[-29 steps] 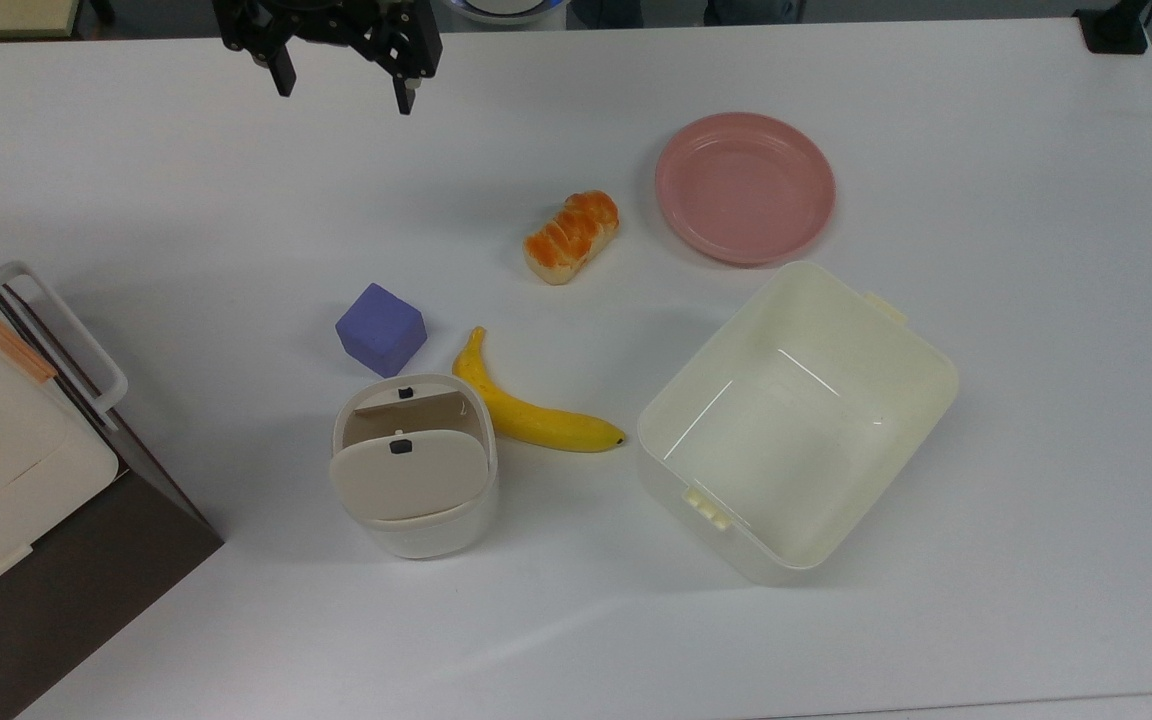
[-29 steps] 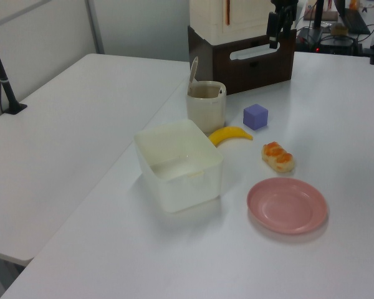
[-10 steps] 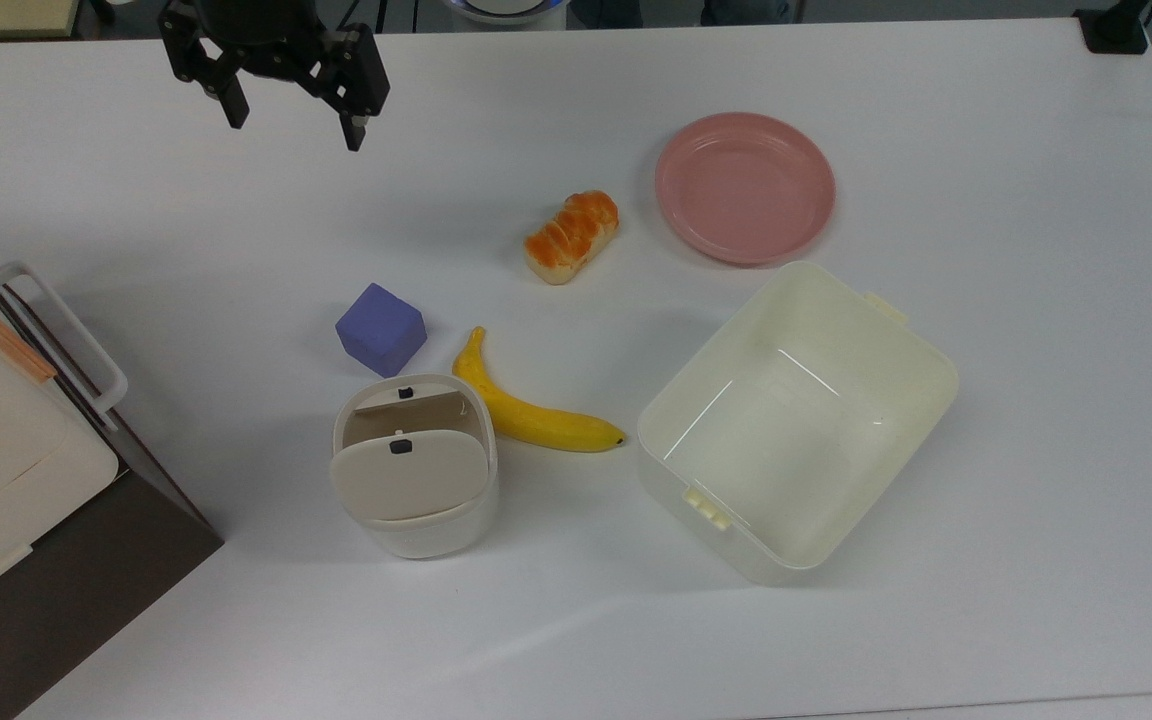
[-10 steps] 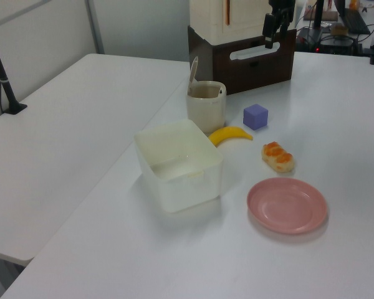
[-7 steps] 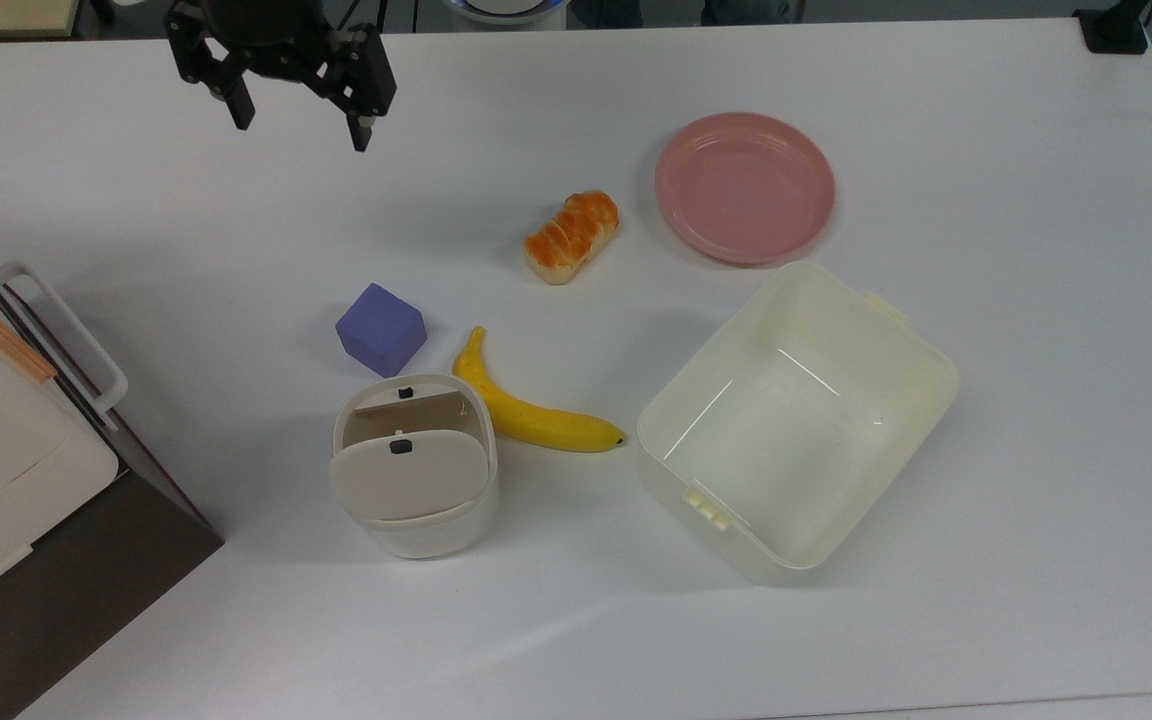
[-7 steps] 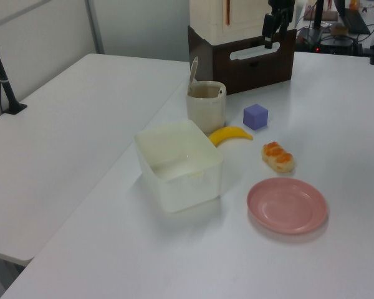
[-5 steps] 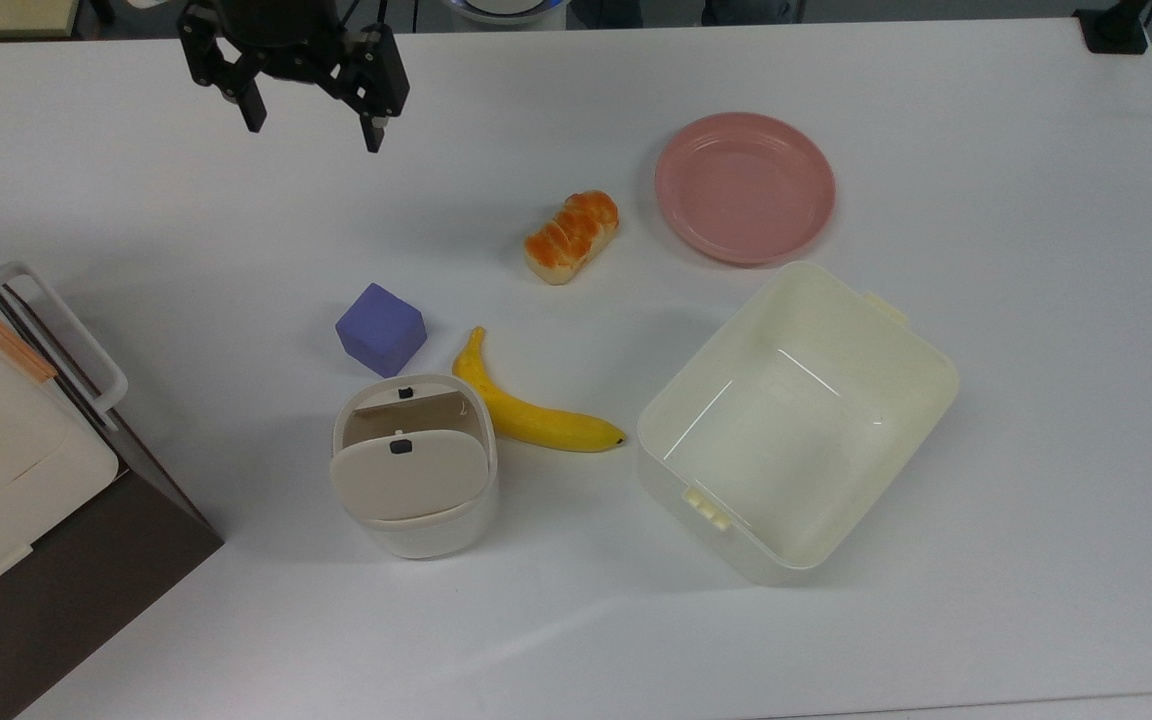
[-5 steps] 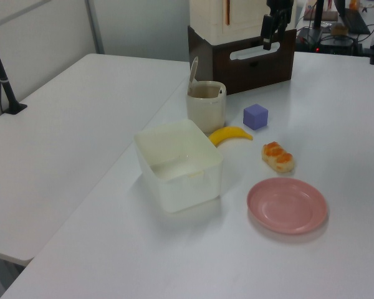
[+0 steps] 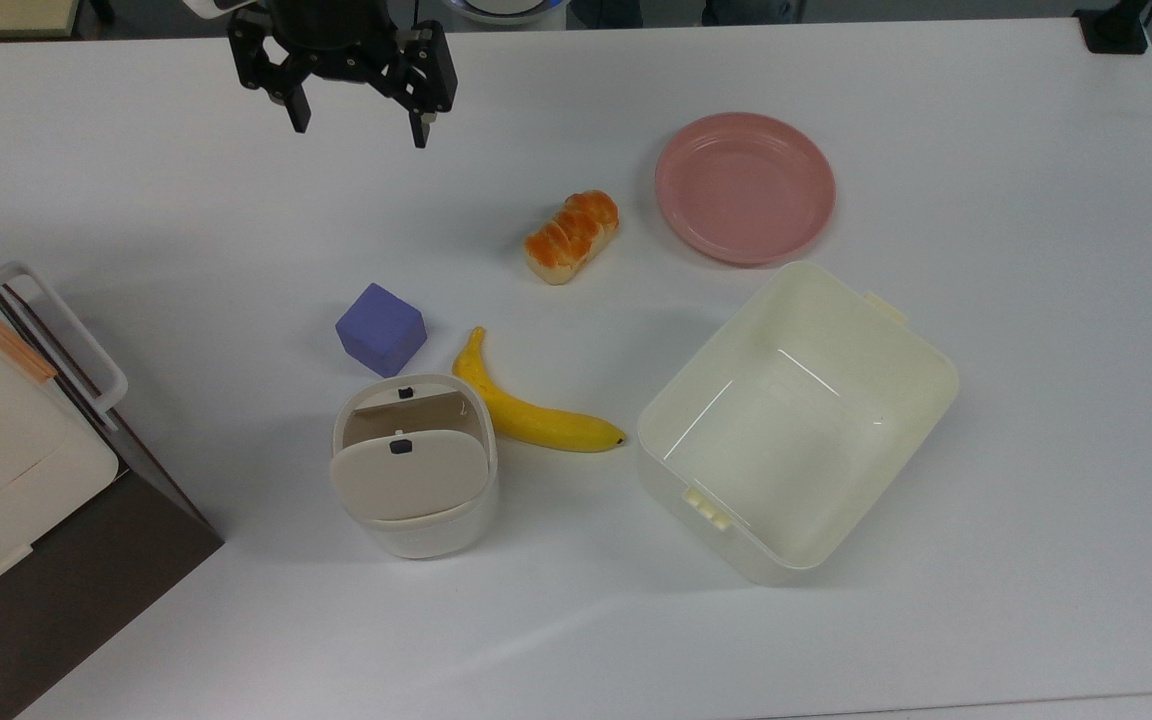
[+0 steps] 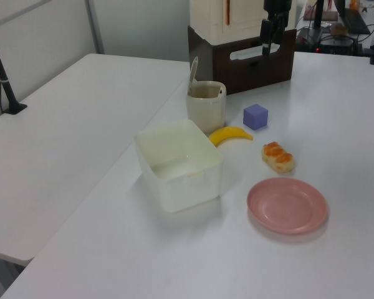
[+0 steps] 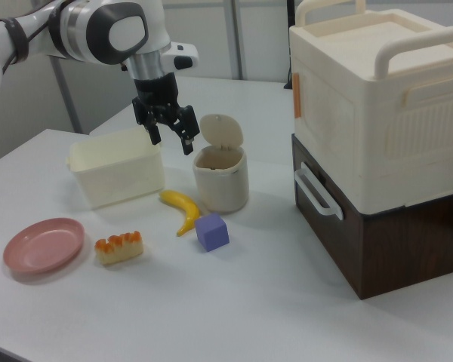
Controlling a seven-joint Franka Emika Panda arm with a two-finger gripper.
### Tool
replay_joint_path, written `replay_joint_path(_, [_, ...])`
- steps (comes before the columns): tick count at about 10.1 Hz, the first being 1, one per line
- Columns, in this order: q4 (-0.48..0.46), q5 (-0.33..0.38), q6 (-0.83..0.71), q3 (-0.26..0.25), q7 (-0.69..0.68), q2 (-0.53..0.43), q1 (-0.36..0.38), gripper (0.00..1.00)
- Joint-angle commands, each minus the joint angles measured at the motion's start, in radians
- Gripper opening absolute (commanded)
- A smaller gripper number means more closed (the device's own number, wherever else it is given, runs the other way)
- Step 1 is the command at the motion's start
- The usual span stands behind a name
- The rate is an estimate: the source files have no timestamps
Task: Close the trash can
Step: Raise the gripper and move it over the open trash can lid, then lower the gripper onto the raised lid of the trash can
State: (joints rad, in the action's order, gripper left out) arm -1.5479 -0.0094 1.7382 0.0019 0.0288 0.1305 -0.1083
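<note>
The trash can [image 9: 416,525] is a small white bin low in the top view, left of centre. Its beige lid [image 9: 408,478] stands raised on its hinge, with a black latch button [image 9: 400,447] on it, and the inside shows. It is also in the left view [image 10: 206,109] and the right view [image 11: 221,181], where the lid [image 11: 220,132] is upright. My gripper [image 9: 359,122] hangs open and empty over the far table edge, well away from the bin. It is also in the left view [image 10: 266,45] and the right view [image 11: 171,140].
A purple cube [image 9: 381,328] and a banana [image 9: 536,415] lie just beyond the bin. Bread [image 9: 572,236], a pink plate [image 9: 744,187] and a large cream tub [image 9: 936,372] are toward the top view's right. A cream box on a brown base [image 9: 86,570] fills the top view's left edge.
The gripper first shifted toward the top view's left, then back to the right over the last second, staying open. The trash can's lid has not moved.
</note>
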Motion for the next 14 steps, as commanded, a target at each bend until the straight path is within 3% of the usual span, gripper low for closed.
replay_joint_path(1, [-0.003, 0.026, -0.008, -0.008, -0.001, -0.003, 0.007, 1.0])
replay_joint_path(3, [-0.008, 0.029, 0.07, -0.008, -0.001, 0.004, 0.007, 0.97])
replay_joint_path(5, [-0.009, 0.061, 0.197, -0.008, -0.016, 0.034, 0.009, 0.26])
replay_joint_path(6, [-0.009, 0.081, 0.324, -0.008, -0.013, 0.072, 0.021, 0.0])
replay_joint_path(9, [0.0, 0.066, 0.735, -0.01, -0.012, 0.167, 0.085, 0.0])
replay_joint_path(10, [0.002, 0.059, 0.812, -0.01, -0.015, 0.181, 0.085, 0.0])
replay_joint_path(13, [0.159, 0.025, 0.94, -0.011, 0.008, 0.329, 0.085, 0.0])
replay_joint_path(14, [0.157, 0.023, 0.975, -0.011, 0.007, 0.348, 0.087, 0.0])
